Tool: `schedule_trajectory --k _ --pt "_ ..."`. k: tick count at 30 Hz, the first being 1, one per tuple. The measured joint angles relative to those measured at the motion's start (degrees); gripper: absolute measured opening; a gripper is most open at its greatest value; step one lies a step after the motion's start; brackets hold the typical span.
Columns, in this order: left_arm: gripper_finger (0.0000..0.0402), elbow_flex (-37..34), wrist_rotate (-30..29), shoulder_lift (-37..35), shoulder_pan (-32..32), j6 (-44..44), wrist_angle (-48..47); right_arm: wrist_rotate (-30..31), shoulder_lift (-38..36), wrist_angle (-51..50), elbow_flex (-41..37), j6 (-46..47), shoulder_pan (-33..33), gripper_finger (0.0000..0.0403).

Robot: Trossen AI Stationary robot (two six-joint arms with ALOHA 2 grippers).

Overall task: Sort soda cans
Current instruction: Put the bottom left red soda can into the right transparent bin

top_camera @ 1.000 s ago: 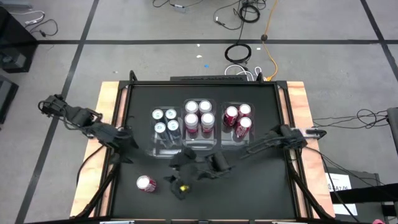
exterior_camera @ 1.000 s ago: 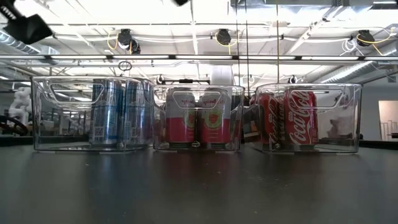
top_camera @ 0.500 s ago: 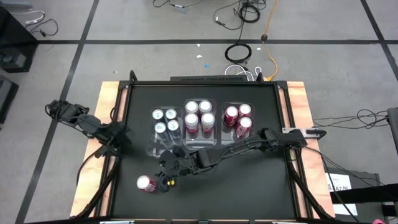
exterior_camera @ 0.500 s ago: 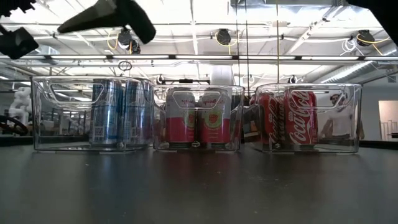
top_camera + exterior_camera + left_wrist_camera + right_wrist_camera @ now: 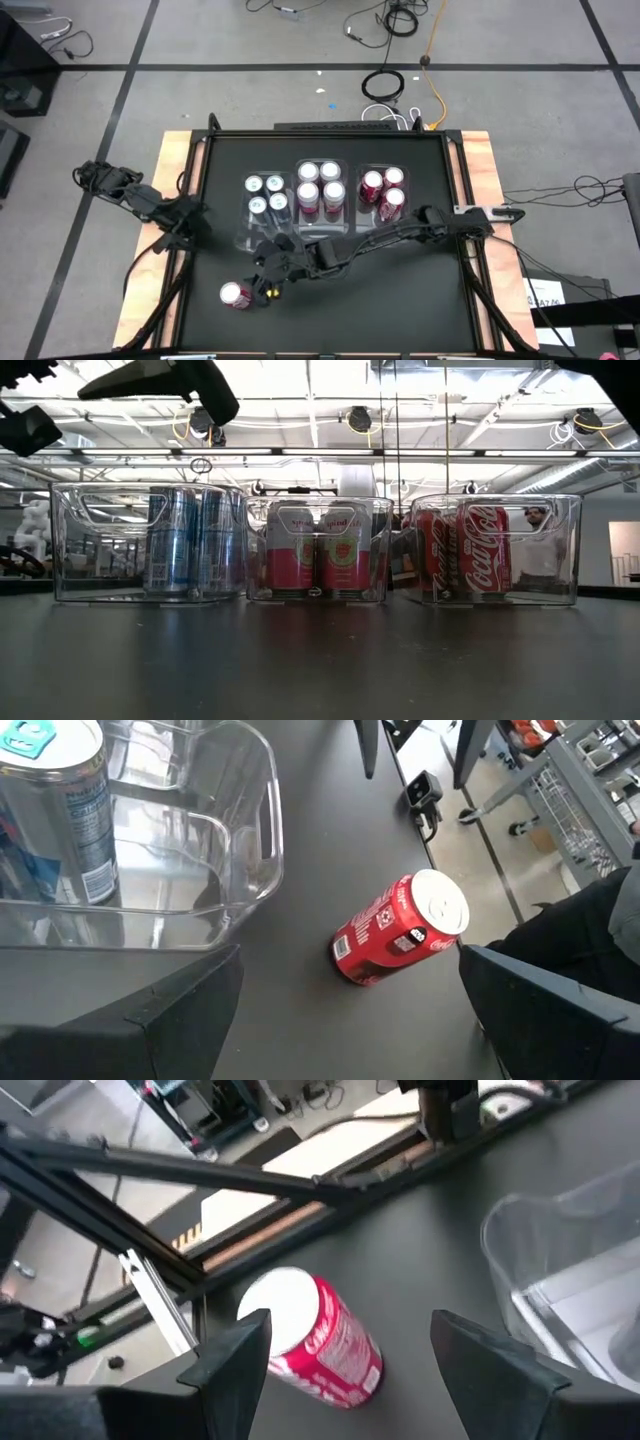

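Observation:
One red soda can [image 5: 236,296] stands upright on the black table near the near-left corner, also seen in the left wrist view [image 5: 400,928] and the right wrist view [image 5: 318,1342]. My right gripper [image 5: 263,288] is stretched across the table and hovers open just right of this can, with its fingers [image 5: 350,1320] spread on either side of it and apart from it. My left gripper [image 5: 198,222] waits open at the table's left edge [image 5: 350,958]. The other cans stand upright in three clear bins: teal-blue [image 5: 266,196], pink-red [image 5: 319,187], red [image 5: 382,192].
The three clear bins [image 5: 318,595] stand side by side across the middle of the table. The teal-blue bin's near half [image 5: 190,850] holds no can. Bare black tabletop runs along the near edge right of the lone can. A person [image 5: 540,545] stands in the room behind.
My right arm has stretched toward the table's left, which brought its open gripper from the table's near middle to just beside the lone red can; it has held there for the last half second. My left gripper has drawn back a little toward the left edge. The can has not moved.

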Motion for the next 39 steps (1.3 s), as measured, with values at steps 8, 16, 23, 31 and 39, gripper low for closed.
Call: schedule_trajectory --k 8,16,23,31,39 --pt "0.0379 0.0 -0.29 0.0 0.02 -0.04 0.02 -0.04 0.3 -2.03 0.0 -0.03 0.64 0.0265" --pt "0.0379 0.0 -0.34 0.0 0.02 -0.2 1.29 -0.31 2.66 -2.45 -0.07 0.2 0.92 0.0265" --pt "0.0379 0.02 -0.76 0.0 0.02 -0.17 3.58 -0.28 2.68 -3.36 -0.07 2.27 1.06 0.0283" --pt "0.0379 0.02 -0.98 0.0 0.02 -0.17 3.87 -2.62 2.74 -4.74 -0.07 1.34 1.39 0.0305" --pt "0.0379 0.04 -0.98 0.0 0.02 -0.07 4.39 -2.95 2.74 -6.48 -0.07 1.26 1.92 0.0353"
